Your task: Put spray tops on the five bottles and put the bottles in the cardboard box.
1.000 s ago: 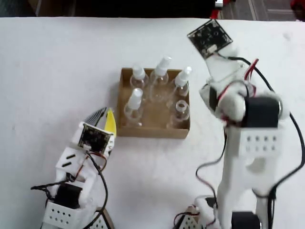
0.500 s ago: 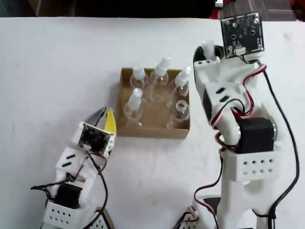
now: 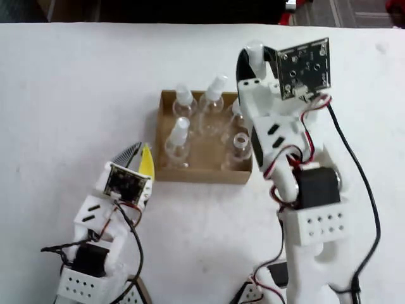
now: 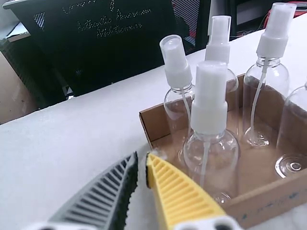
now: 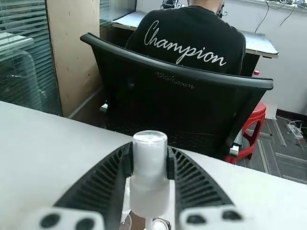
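Above the box's (image 3: 202, 175) 2 o'clock corner, the right gripper (image 3: 252, 60) clamps a top (image 5: 149, 172), one jaw on each side of its white head, which stands upright between them. All five bottles stand in the box. Four capped bottles (image 3: 179, 136) fill the 10, 12, 2 and 8 o'clock places, and the open bottle (image 3: 241, 146) is at 4 o'clock, its neck bare. The left gripper (image 3: 140, 154) lies on the table just beside the box's 8 o'clock corner, jaws nearly closed on nothing.

The step in hand looks like seating this last top. To do it well, the right gripper should travel toward 6 o'clock until the top hangs right over the bare neck. It should keep the top vertical and go straight down, so that the tube enters first. The capped neighbour at 2 o'clock stands close, so approach high enough to pass over its head. The bottle is likely light and may tilt or turn under pressure. Press gently, and release only once the top sits square.
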